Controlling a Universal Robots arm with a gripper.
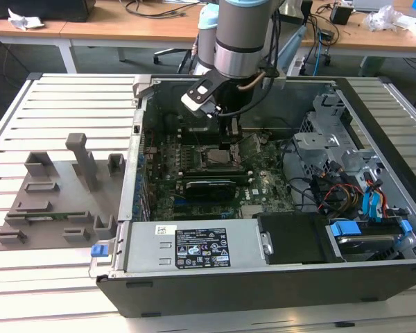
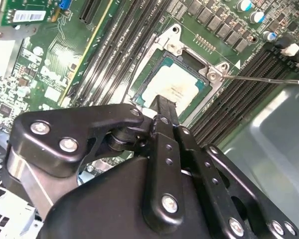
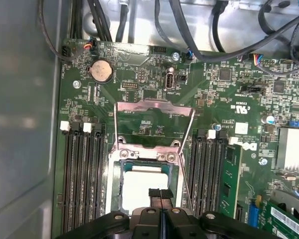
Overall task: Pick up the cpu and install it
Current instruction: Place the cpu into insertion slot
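Cpu (image 3: 139, 185) seated in the open socket, with the gripper (image 3: 159, 193) pinched shut just above it.

In both wrist views the cpu is seen lying flat within the socket frame (image 3: 116, 191) on the motherboard (image 3: 229, 94), its silvery top exposed, and the hinged load plate (image 3: 154, 106) is folded open beside it. The gripper's fingers are pressed together with nothing held between them, their tips set over the cpu's near edge; contact cannot be told. In the exterior view the arm (image 1: 239, 35) is seen reaching down into the open computer case (image 1: 263, 291), which is laid on a slatted table (image 1: 55, 104).
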